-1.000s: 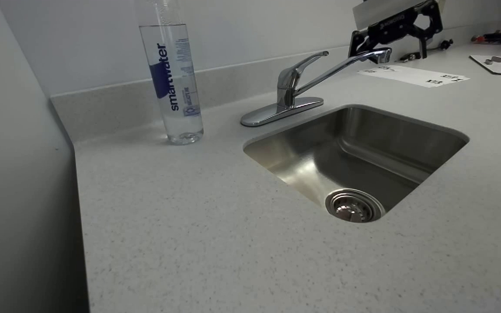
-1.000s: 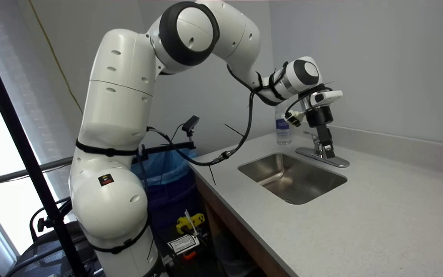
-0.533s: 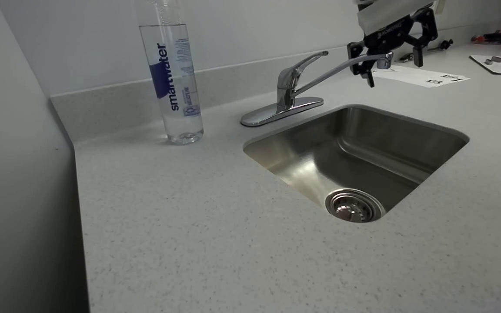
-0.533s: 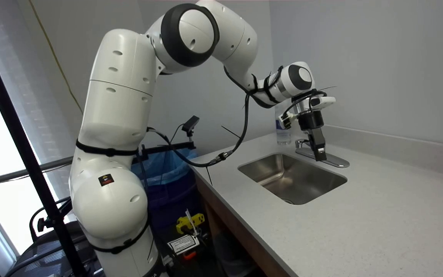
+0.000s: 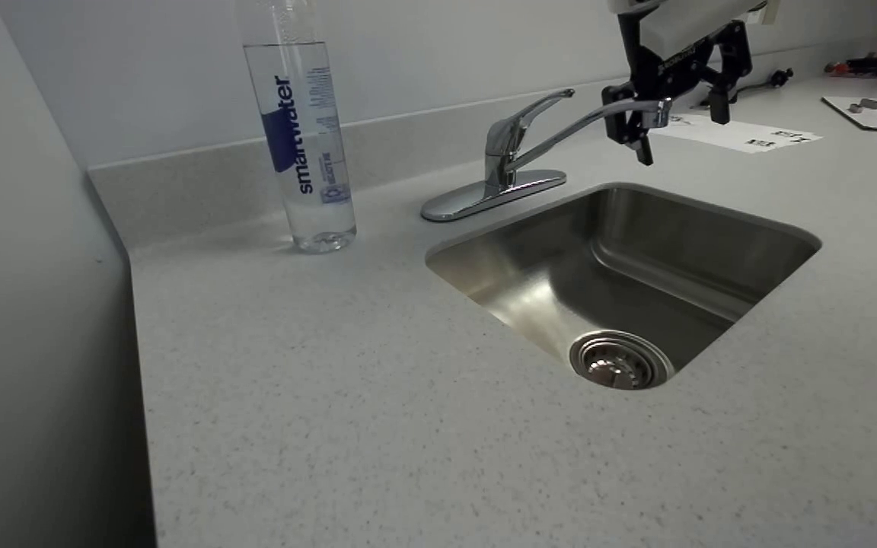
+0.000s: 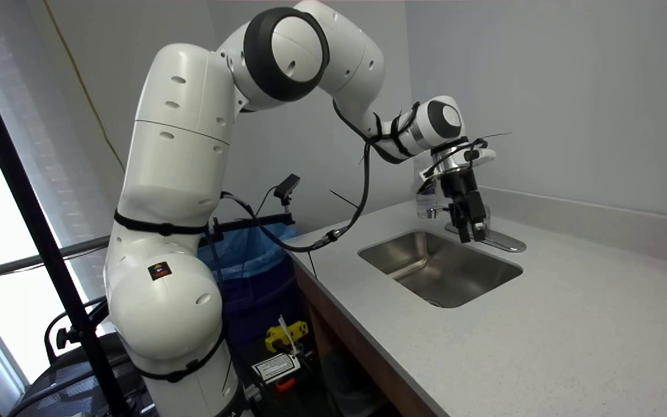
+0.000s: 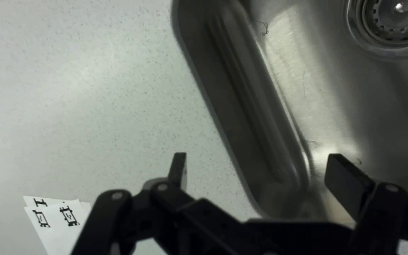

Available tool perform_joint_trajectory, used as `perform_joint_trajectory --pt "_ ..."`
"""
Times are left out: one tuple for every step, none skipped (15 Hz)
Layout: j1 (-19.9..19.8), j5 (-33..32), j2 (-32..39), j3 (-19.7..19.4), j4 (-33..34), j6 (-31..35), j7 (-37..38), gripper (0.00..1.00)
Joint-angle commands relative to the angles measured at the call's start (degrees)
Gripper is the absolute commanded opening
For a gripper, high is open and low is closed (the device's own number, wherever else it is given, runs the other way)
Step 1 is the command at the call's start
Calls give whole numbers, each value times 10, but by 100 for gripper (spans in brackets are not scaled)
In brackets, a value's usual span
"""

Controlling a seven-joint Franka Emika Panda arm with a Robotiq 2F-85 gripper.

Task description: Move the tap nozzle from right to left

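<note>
The chrome tap nozzle (image 5: 587, 122) reaches from the faucet body (image 5: 499, 148) toward the right in an exterior view. Its tip (image 6: 431, 213) shows left of my gripper in an exterior view; my gripper hides much of the rest there. My gripper (image 5: 682, 137) is open with nothing between its fingers. The nozzle's end crosses in front of its left finger (image 5: 642, 151); I cannot tell whether they touch. The gripper also shows in an exterior view (image 6: 471, 237), above the sink's back edge. In the wrist view, the open gripper (image 7: 257, 156) spans counter and sink; the nozzle is out of view.
A clear water bottle (image 5: 309, 152) stands left of the faucet. The sink (image 5: 682, 221) lies in front of the faucet, with its drain (image 5: 621, 361) at the bottom. Paper sheets (image 5: 735, 133) lie on the counter behind the gripper. The wall is behind the faucet.
My gripper came down beside the nozzle and moved left. The nozzle has swung with it: its tip is lower and slightly left in an exterior view, and emerges left of the gripper in an exterior view.
</note>
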Motion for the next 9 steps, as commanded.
perform_joint_trajectory --pt "9 28 -3 22 -6 14 -47 100" --pt "12 32 -1 26 -3 14 -52 100" --pt "14 35 1 29 -1 16 -56 100" --pt "17 37 1 31 -2 25 -54 100" --pt "20 38 3 33 -1 30 -54 100" --pt "23 39 4 35 0 41 -50 100" --pt "26 40 5 36 0 54 -45 100" --pt "29 41 8 36 2 67 -41 100" --pt "32 42 9 36 3 83 -36 100"
